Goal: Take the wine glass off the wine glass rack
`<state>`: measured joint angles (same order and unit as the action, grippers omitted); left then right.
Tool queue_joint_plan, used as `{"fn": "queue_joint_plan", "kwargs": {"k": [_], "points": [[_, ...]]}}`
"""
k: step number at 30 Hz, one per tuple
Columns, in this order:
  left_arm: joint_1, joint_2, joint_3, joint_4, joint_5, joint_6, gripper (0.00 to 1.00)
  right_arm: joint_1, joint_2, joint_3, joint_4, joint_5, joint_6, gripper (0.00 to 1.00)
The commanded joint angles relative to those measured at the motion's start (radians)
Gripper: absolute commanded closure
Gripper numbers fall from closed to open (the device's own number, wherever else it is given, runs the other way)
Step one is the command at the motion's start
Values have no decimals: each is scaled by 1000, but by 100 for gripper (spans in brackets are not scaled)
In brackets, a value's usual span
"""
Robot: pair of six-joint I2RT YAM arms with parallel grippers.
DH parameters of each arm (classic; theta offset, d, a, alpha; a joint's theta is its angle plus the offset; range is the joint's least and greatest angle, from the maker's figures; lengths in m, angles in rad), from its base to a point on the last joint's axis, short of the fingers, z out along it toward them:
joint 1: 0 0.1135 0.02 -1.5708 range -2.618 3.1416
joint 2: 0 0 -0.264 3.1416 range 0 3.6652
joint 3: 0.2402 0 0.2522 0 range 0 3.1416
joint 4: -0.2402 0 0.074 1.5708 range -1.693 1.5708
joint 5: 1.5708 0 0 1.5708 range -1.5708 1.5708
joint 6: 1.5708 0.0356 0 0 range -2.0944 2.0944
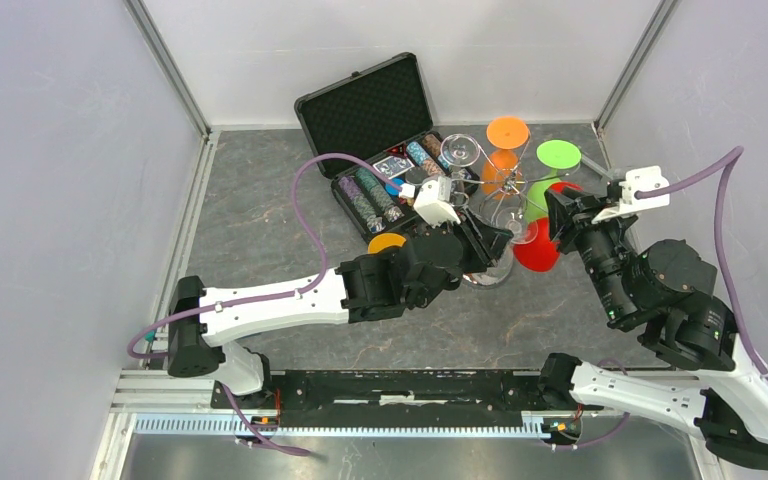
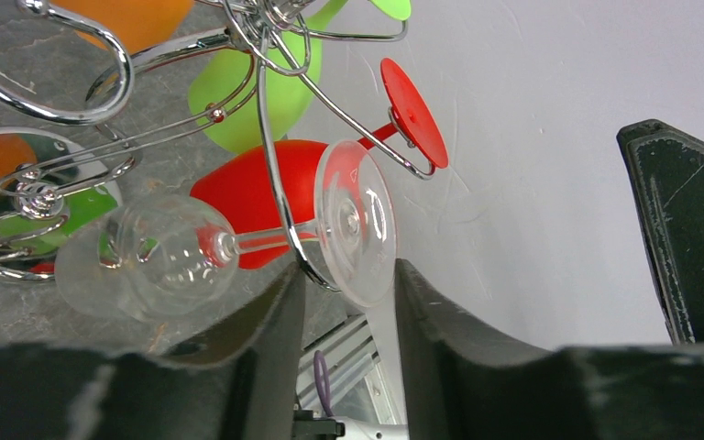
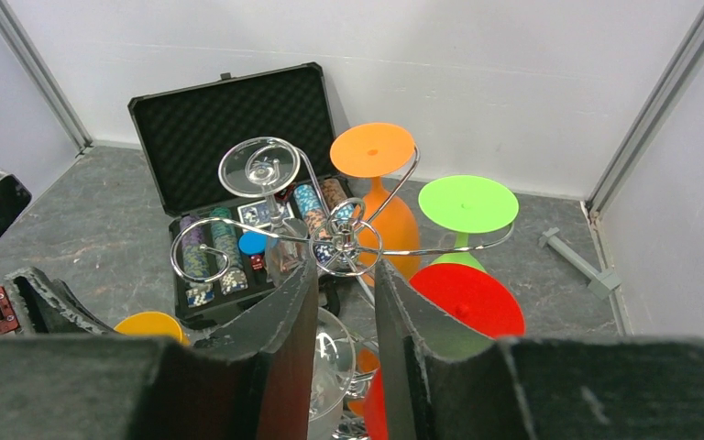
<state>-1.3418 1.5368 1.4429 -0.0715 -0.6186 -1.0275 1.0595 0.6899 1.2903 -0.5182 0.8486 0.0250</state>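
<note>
Chrome wire rack (image 3: 344, 240) stands upright on a mirrored disc base, curled hook arms radiating from its post. Clear glass (image 2: 147, 261) hangs inverted, stem through one hook.

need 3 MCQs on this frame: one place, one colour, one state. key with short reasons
1. The black chip case sits:
A) behind-left of the wine glass rack
B) by the arm bases
C) right of the rack

2. Bowl just behind the clear wine glass, left wrist view:
A) orange
B) red
C) blue

3. The clear wine glass is:
A) standing on the table
B) lifted free
C) hung on the rack

Key: 1A, top view shows it near the back wall. 2B, the red glass lies behind it. 3C, its stem sits in a hook, with the left gripper partly closed at its foot.
</note>
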Motion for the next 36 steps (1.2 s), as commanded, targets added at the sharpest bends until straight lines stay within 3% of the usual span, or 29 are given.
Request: {"fn": "queue_joint_plan", "kwargs": {"k": [1, 9, 14, 21, 29, 36], "points": [[-12, -8, 39, 23, -56, 14, 72, 0, -19, -18, 33, -19, 18, 67], [-33, 1, 96, -74, -56, 79, 65, 1, -45, -34, 39, -37, 39, 67], [-33, -3, 109, -97, -40, 92, 72, 1, -48, -45, 46, -30, 40, 67], [-34, -12, 88, -50, -50, 83, 73, 0, -43, -53, 56, -29, 38, 67], [-23, -29, 62, -29, -116, 49, 57, 1, -52, -74, 75, -39, 38, 67], [-2, -53, 35, -10, -84, 42, 66, 2, -71, -93, 95, -45, 39, 67]]}}
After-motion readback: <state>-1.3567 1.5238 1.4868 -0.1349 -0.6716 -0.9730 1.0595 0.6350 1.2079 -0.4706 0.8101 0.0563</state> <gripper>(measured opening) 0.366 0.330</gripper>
